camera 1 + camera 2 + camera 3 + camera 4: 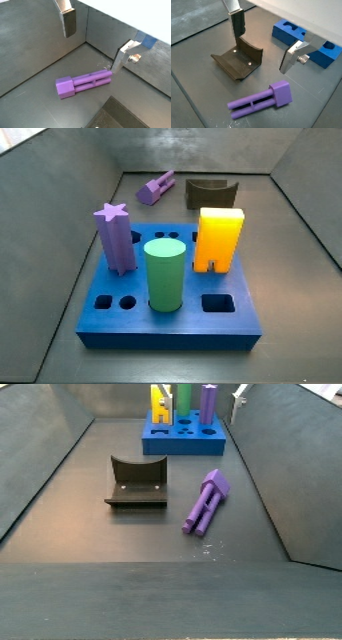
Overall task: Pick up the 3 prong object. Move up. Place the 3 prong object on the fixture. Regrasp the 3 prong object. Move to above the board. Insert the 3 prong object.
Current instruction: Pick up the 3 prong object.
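Observation:
The 3 prong object (83, 83) is a light-purple block lying flat on the grey floor, prongs pointing away from its square end. It also shows in the other wrist view (261, 101) and in both side views (159, 188) (205, 502). My gripper (95, 42) hangs open above the floor with nothing between its fingers (69, 22), well clear of the piece. The dark fixture (238, 62) with its curved notch stands beside the piece (136, 482). The blue board (167, 323) lies further off (187, 439).
On the board stand a purple star-topped post (116, 238), a green cylinder (164, 273) and a yellow block (221, 238). Grey walls (267, 454) close in the floor on all sides; the piece lies near one wall.

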Robot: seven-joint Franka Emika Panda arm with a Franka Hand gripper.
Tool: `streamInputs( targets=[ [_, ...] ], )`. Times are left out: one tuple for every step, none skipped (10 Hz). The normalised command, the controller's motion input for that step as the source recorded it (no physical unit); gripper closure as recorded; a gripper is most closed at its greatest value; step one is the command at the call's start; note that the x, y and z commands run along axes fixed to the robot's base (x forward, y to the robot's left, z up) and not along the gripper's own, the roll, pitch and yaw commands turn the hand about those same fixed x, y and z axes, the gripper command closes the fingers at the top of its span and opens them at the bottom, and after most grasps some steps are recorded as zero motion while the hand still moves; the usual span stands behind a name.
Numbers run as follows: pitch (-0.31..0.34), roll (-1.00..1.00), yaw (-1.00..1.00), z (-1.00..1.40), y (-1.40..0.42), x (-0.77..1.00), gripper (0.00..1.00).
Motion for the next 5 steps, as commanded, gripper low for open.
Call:
streamInputs(
  targets=[
    [0.049,0.00,0.00,0.00,0.00,0.11,0.00],
    [-0.010,0.00,0.00,0.00,0.00,0.00,0.00],
    [-0.044,0.00,0.00,-0.01,0.00,0.00,0.00],
    [-0.100,0.00,-0.12,-0.19,0.00,0.00,0.00],
    [-0.136,0.00,-0.20,-0.29,0.00,-0.05,0.00]
  ],
)
